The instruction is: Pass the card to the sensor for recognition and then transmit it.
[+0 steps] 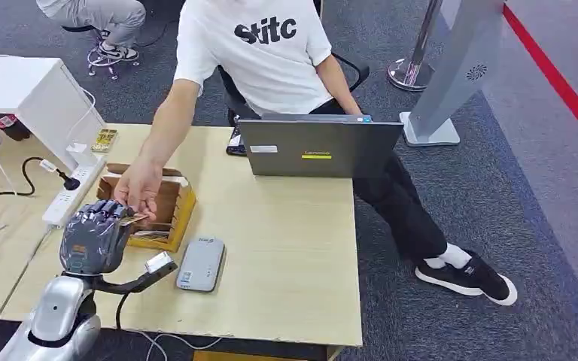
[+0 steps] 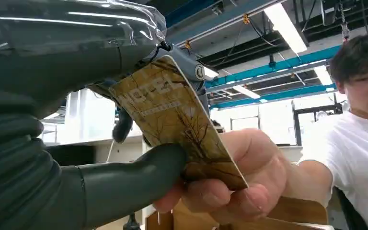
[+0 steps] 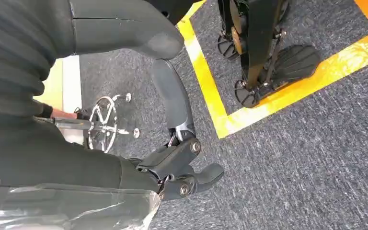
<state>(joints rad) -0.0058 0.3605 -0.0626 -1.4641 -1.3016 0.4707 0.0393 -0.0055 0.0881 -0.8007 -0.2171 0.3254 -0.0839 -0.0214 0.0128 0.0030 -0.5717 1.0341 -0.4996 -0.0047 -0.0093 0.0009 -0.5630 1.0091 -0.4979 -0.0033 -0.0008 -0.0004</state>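
A brown hotel card (image 2: 177, 124) printed with bare trees sits between the thumb and fingers of my left hand (image 1: 98, 235). A person's hand (image 2: 242, 179) pinches the same card at its other end. In the head view the card (image 1: 137, 219) shows as a thin edge between the person's hand (image 1: 139, 188) and mine, above the wooden box (image 1: 171, 226). The grey card sensor (image 1: 201, 263) lies flat on the table just to the right of my left hand. My right hand (image 3: 175, 158) hangs over grey carpet, thumb and forefinger tips touching and holding nothing.
A grey laptop (image 1: 320, 147) stands at the table's (image 1: 293, 248) far edge in front of the seated person. A white power strip (image 1: 71, 192) and cables lie to the left. The small grey box (image 1: 159, 263) beside the sensor is my left wrist camera.
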